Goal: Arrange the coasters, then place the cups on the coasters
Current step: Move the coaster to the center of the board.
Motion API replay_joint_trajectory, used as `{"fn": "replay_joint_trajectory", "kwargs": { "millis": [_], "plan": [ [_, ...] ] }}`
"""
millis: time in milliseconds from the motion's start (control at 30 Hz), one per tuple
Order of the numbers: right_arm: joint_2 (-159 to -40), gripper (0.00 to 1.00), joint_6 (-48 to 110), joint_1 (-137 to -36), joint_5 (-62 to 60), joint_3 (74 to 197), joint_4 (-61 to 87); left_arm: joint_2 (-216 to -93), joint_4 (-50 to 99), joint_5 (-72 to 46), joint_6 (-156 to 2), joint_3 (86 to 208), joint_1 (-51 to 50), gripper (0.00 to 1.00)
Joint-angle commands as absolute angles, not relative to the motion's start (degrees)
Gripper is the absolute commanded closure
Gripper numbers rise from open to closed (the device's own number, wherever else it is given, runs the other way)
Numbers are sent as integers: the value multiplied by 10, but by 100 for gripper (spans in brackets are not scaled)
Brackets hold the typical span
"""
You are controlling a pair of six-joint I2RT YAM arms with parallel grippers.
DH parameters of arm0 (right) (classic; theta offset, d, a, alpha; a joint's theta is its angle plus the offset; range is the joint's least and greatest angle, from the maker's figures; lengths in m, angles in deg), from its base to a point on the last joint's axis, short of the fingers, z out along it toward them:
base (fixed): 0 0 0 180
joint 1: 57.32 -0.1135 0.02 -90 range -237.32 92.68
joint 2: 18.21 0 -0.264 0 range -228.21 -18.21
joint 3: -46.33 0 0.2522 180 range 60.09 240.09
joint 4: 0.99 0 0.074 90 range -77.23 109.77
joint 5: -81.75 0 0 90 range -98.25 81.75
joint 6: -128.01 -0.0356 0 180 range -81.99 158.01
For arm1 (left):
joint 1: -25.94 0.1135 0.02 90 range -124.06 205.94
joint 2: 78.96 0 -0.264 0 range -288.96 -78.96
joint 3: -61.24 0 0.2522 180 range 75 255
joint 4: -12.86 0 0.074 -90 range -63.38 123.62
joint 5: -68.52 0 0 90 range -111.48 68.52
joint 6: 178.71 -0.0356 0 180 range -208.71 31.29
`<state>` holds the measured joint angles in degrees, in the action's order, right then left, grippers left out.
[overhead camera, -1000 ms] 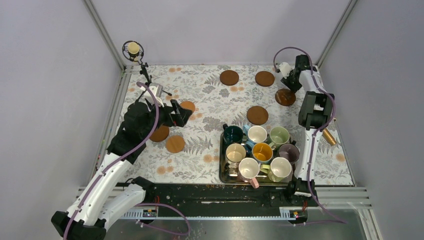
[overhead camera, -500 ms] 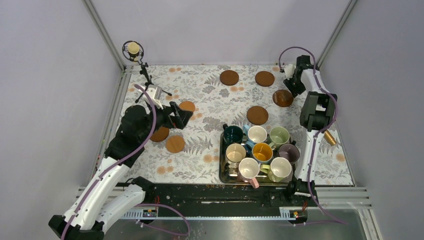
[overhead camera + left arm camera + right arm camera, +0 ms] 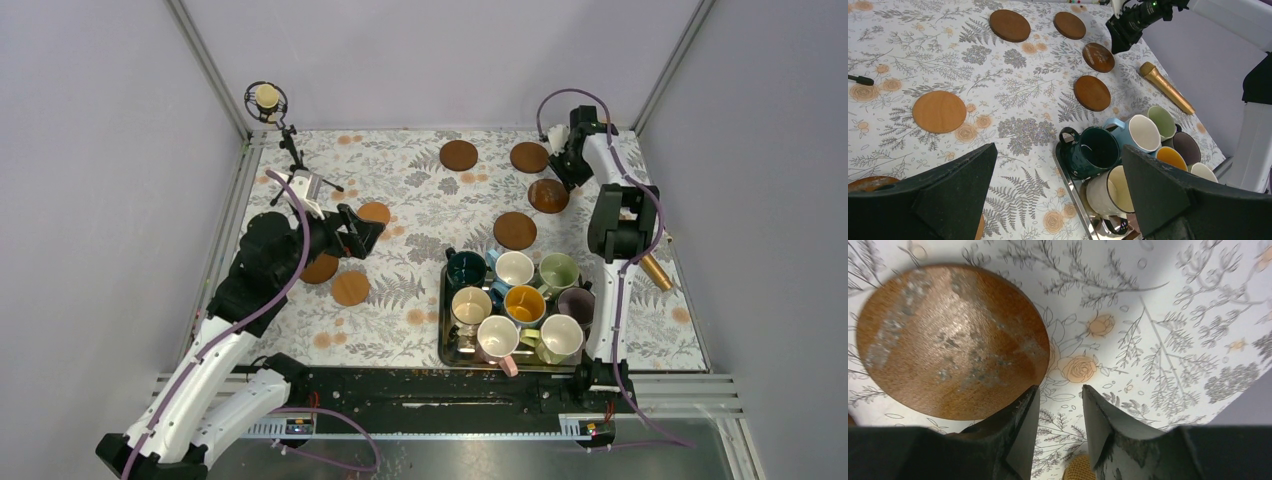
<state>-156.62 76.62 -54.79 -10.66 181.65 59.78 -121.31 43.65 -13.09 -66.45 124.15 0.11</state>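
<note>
Several brown coasters lie on the floral cloth: three at the back (image 3: 459, 155) (image 3: 529, 157), one in the middle (image 3: 515, 230) and three on the left (image 3: 374, 212) (image 3: 320, 268) (image 3: 350, 288). My right gripper (image 3: 560, 172) is low over the back right, its jaws a little apart with only cloth between them. Its left finger (image 3: 1020, 412) rests against the edge of a glossy coaster (image 3: 950, 340). Several cups (image 3: 515, 305) stand crowded in the steel tray (image 3: 443, 330). My left gripper (image 3: 368, 232) hovers wide open and empty left of the tray, with the dark green cup (image 3: 1095, 152) ahead.
A gold microphone (image 3: 655, 272) lies right of the tray, beside the right arm. A small microphone stand (image 3: 266, 98) stands at the back left corner. Grey walls and metal posts enclose the table.
My right gripper has swung left along the back, and the glossy coaster has slid left with it. The left arm has barely moved.
</note>
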Motion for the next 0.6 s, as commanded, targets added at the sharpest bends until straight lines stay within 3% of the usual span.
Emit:
{"fn": "replay_joint_trajectory", "kwargs": {
  "millis": [0,267,467,567],
  "plan": [
    [-1571,55,785,-561,-106,1868,602,-1204,409,-137,-674,1251,-1,1],
    [-1590,55,768,-570,-125,1902,605,-1207,409,-139,-676,1251,-1,1],
    [-1591,52,560,-570,-196,1982,622,-1206,410,-138,-674,1251,-1,1],
    [-1572,53,442,-570,-136,1982,628,-1204,408,-135,-673,1251,-1,1]
  ]
}}
